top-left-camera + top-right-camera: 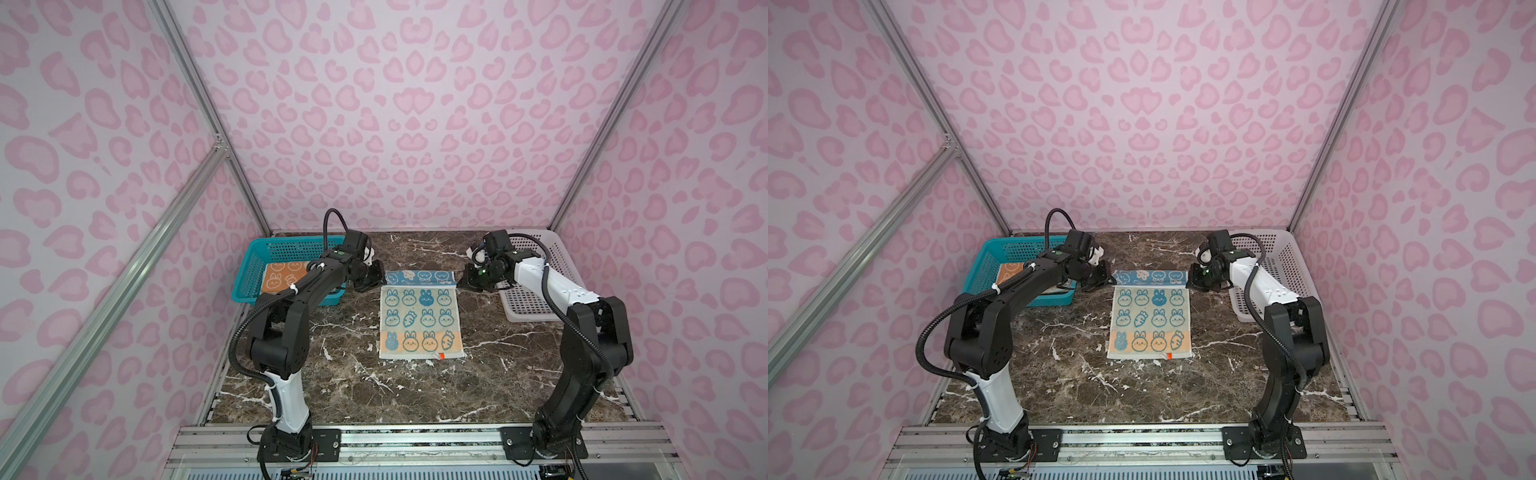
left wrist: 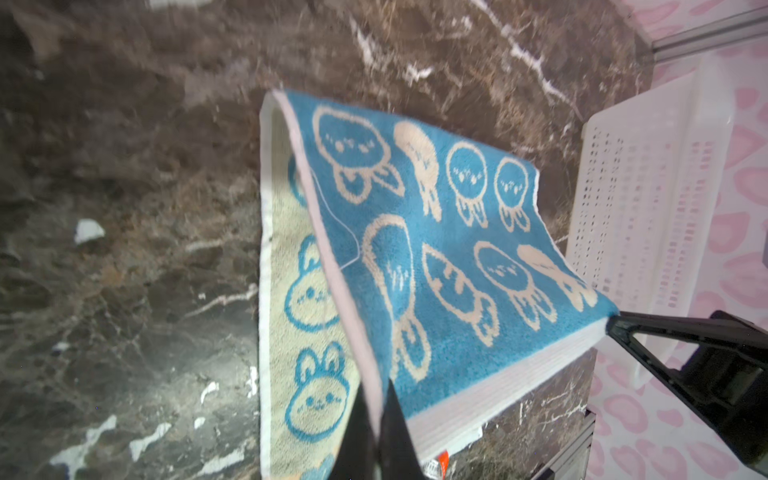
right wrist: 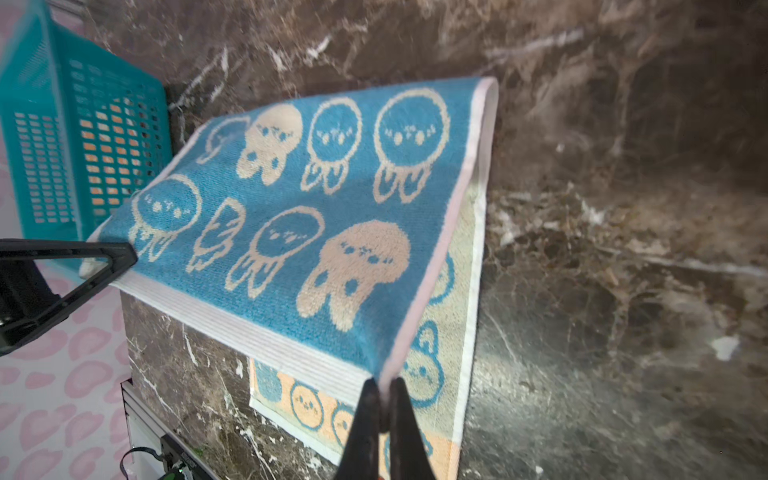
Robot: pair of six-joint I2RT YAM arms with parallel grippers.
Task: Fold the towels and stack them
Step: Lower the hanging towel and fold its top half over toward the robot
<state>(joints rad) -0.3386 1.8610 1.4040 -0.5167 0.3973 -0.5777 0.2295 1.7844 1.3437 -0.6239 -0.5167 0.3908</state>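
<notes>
Clamped shut, the left fingers (image 2: 398, 428) and right fingers (image 3: 365, 424) each grip a 12 o'clock corner of the cream rabbit towel (image 1: 419, 320), its blue underside turned up there; the rest lies flat at the centre of the desk (image 1: 415, 395).

Two towels are in sight: one cream and blue towel (image 1: 419, 320) and one orange towel (image 1: 284, 279) to its left. Two perforated baskets flank the cream and blue towel: one teal basket (image 1: 291, 249) on its left, one white basket (image 1: 525, 305) on its right. Two arms flank it too, the left arm (image 1: 291, 307) and right arm (image 1: 590, 324). There are two grippers: left gripper (image 1: 380, 283), right gripper (image 1: 459, 283).
</notes>
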